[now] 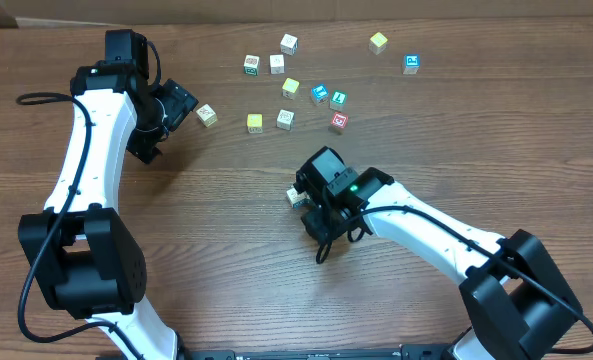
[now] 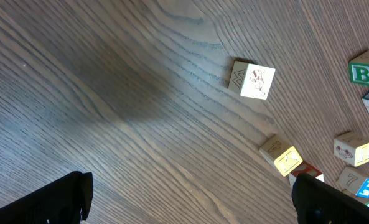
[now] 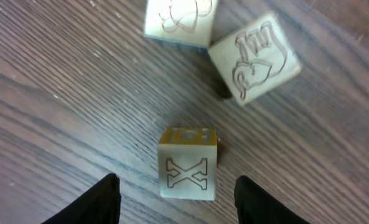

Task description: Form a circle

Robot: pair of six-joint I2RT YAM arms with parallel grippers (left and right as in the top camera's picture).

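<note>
The circle shows as a loose clump of three cream cubes in the right wrist view. An X-faced cube (image 3: 187, 163) lies nearest, with two picture cubes (image 3: 178, 18) (image 3: 254, 57) just beyond it. My right gripper (image 3: 177, 186) is open and straddles the X cube, with a gap on each side. From overhead the right gripper (image 1: 311, 200) hides most of the clump; one cube (image 1: 296, 196) peeks out at its left. My left gripper (image 1: 181, 103) is wide open over bare wood at the upper left, with a cream cube (image 1: 207, 115) just ahead of it. Its fingers (image 2: 66, 199) hold nothing.
Several loose cubes are scattered at the table's far middle: yellow ones (image 1: 255, 122) (image 1: 378, 42), blue-faced ones (image 1: 319, 93) (image 1: 412, 63), a red-faced one (image 1: 338, 122) and cream ones (image 1: 277, 64). Both white arms reach in from the near corners.
</note>
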